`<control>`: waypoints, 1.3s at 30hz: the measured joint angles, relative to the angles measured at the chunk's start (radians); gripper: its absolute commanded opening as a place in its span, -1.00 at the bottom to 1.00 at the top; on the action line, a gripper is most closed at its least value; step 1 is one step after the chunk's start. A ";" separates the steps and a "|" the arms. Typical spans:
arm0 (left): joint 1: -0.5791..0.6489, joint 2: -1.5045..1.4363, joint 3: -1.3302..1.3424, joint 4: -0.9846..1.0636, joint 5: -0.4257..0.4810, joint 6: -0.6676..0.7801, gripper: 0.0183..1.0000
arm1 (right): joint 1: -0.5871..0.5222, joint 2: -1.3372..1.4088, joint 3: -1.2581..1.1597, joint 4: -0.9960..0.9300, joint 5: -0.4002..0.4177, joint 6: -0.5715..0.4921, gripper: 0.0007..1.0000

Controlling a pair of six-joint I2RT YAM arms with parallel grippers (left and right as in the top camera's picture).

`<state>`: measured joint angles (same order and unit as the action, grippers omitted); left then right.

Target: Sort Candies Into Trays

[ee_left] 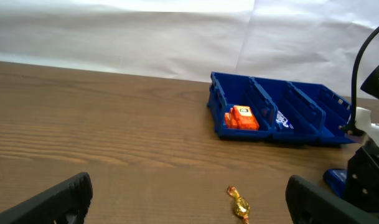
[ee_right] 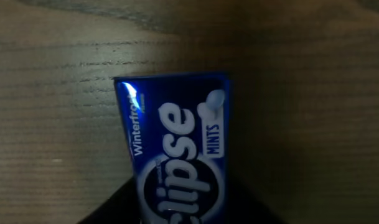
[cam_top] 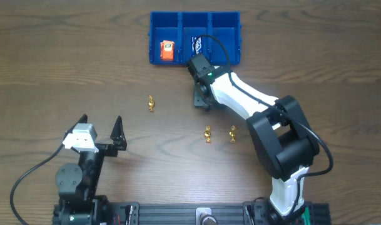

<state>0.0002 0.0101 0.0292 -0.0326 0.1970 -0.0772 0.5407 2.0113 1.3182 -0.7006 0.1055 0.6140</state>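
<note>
A blue three-compartment tray point(cam_top: 195, 15) stands at the far centre of the table. An orange candy pack point(cam_top: 167, 50) lies in its left compartment and a blue-and-white pack point(cam_top: 197, 45) in the middle one. My right gripper point(cam_top: 201, 101) is down at the table just in front of the tray, shut on a blue mint pack point(ee_right: 177, 143) that rests against the wood. The same mint pack point(ee_left: 335, 177) pokes out beside the right gripper point(ee_left: 363, 180). Three gold-wrapped candies point(cam_top: 151, 103) point(cam_top: 208, 134) point(cam_top: 233, 133) lie loose. My left gripper point(cam_top: 101, 120) stands open near its base.
The wooden table is bare to the left of the tray and along the front. In the left wrist view one gold candy point(ee_left: 240, 203) lies ahead between the open fingers point(ee_left: 52, 199), with white paper behind the table's far edge.
</note>
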 measured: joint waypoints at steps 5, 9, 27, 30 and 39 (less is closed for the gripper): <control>0.000 0.000 0.000 0.000 0.000 0.000 1.00 | 0.002 0.000 0.002 0.010 -0.001 0.003 -0.64; 0.000 0.000 0.000 0.000 0.000 0.000 1.00 | 0.011 -0.002 0.005 -0.005 -0.001 0.000 -0.67; 0.000 0.000 0.000 0.000 0.000 0.000 1.00 | -0.055 0.259 1.043 -0.365 0.125 -0.133 -0.68; 0.000 0.000 0.000 0.000 0.000 0.000 1.00 | -0.066 0.347 1.043 -0.346 0.111 -0.134 -0.68; 0.000 0.000 0.000 0.000 0.000 0.000 1.00 | -0.074 0.425 1.040 -0.321 0.082 -0.134 0.59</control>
<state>0.0002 0.0101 0.0292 -0.0326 0.1967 -0.0772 0.4667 2.4367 2.3585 -1.0214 0.1871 0.4801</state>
